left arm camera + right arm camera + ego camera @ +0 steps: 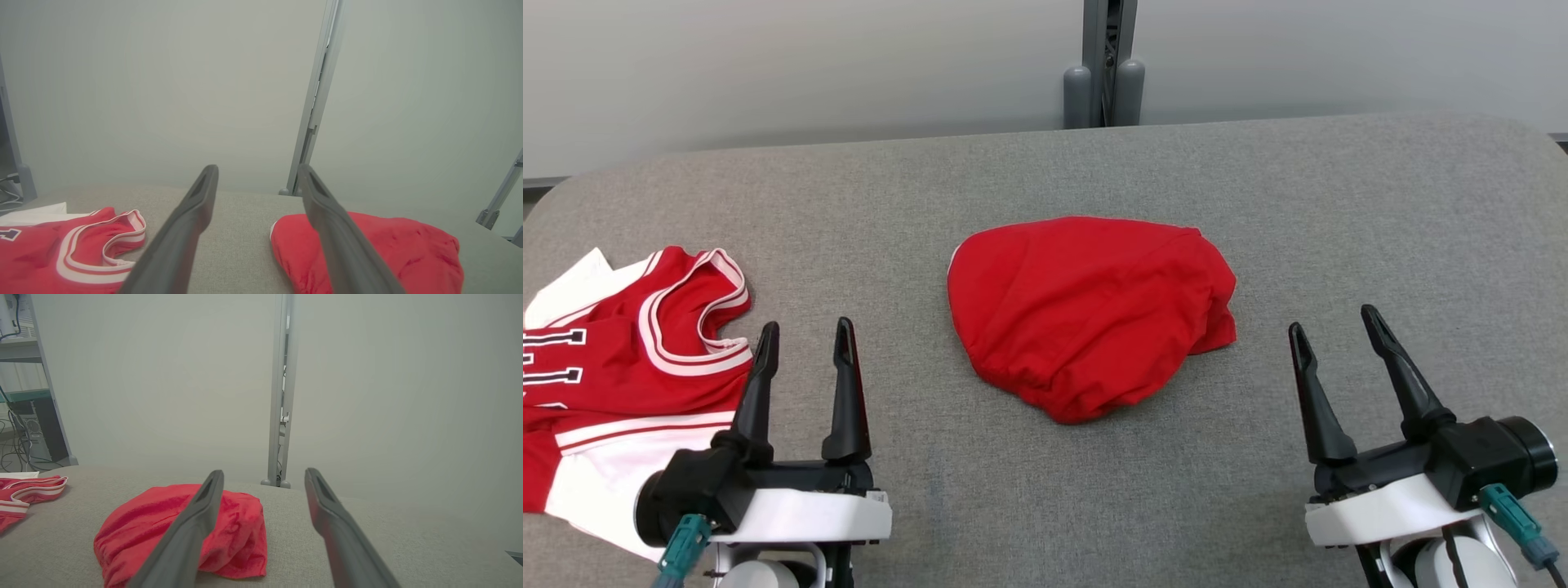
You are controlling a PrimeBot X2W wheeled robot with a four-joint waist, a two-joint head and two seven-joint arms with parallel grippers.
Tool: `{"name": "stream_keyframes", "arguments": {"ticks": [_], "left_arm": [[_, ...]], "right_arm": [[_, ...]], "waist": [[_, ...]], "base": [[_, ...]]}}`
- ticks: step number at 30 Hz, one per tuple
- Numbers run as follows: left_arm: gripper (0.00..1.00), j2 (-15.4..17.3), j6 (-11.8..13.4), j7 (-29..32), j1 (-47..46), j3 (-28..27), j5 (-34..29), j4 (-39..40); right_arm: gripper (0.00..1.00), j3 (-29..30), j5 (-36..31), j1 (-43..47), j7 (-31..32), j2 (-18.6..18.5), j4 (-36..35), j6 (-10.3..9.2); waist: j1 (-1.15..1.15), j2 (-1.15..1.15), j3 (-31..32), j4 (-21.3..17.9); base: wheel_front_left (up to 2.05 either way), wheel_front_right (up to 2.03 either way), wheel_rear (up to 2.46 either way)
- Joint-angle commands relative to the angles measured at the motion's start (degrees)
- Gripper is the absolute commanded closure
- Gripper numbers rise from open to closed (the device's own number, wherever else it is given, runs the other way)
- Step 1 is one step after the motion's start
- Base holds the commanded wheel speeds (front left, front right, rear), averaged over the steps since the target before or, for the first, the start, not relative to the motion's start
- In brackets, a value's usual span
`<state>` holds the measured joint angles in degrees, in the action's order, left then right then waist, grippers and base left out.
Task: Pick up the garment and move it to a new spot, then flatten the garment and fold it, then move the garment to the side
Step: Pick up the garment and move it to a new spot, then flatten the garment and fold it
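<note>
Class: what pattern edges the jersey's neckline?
A white-and-red striped trim on the red basketball jersey, clearest in the head view.

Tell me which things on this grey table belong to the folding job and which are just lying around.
For the job:
- jersey, lying at the table's left edge
- left gripper, open and empty
- right gripper, open and empty
- red shorts, bunched mid-table

Just lying about:
- grey post behind the table

Garment (629,359) left of shorts (1086,314)
</note>
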<state>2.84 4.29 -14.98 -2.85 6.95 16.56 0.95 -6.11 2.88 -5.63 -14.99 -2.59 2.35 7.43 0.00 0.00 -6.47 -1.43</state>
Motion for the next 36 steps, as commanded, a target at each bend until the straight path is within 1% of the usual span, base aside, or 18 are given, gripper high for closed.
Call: {"name": "stream_keyframes", "arguments": {"ticks": [1,8,17,21,25,30,33,36], "left_arm": [[0.0,0.1,0.3,-0.1,0.7,0.4,-0.1,0.2],[0.0,0.1,0.8,-0.1,1.2,0.8,0.4,0.0],[0.0,0.1,0.4,-0.1,0.5,0.8,1.1,-0.7],[0.0,0.1,0.2,-0.1,0.2,1.4,1.6,-0.9],[0.0,0.1,0.4,-0.1,-0.4,2.3,2.0,-1.1],[0.0,0.1,0.6,-0.1,-1.4,3.1,2.5,-1.2],[0.0,0.1,0.3,-0.1,-1.8,3.9,2.6,-1.3],[0.0,0.1,0.8,-0.1,-2.7,4.4,3.0,-1.0]], "right_arm": [[0.0,-0.3,0.0,0.3,-0.2,-0.3,0.2,0.11],[0.0,-0.6,0.1,0.5,-0.2,-0.3,0.7,0.11],[0.0,-0.9,0.2,0.3,-0.2,-0.3,0.8,0.11],[0.0,-2.3,0.9,0.3,-0.2,-0.3,1.6,0.11],[0.0,-7.0,1.5,0.3,-0.2,-0.4,5.6,0.1],[0.0,-11.7,2.8,-2.1,1.2,-1.5,12.8,0.1],[0.0,-13.1,3.5,-4.3,1.1,-1.8,17.7,0.1],[0.0,-13.7,4.9,-6.7,0.8,-1.7,22.1,0.1]], "waist": [[0.0,0.0,0.3,0.0],[0.0,0.0,0.7,0.0],[0.0,0.0,0.5,0.4],[0.0,0.0,0.0,1.0],[0.0,0.0,-0.8,2.3],[0.0,0.0,-2.4,4.3],[0.0,0.0,-3.3,5.8],[0.0,0.0,-4.1,7.3]], "base": [[0.0,0.0,0.0],[0.0,0.0,0.0],[0.0,0.0,0.0],[0.0,0.0,0.0],[0.0,0.0,0.0],[0.0,0.0,0.0],[0.0,0.0,0.0],[0.0,0.0,0.0]]}}
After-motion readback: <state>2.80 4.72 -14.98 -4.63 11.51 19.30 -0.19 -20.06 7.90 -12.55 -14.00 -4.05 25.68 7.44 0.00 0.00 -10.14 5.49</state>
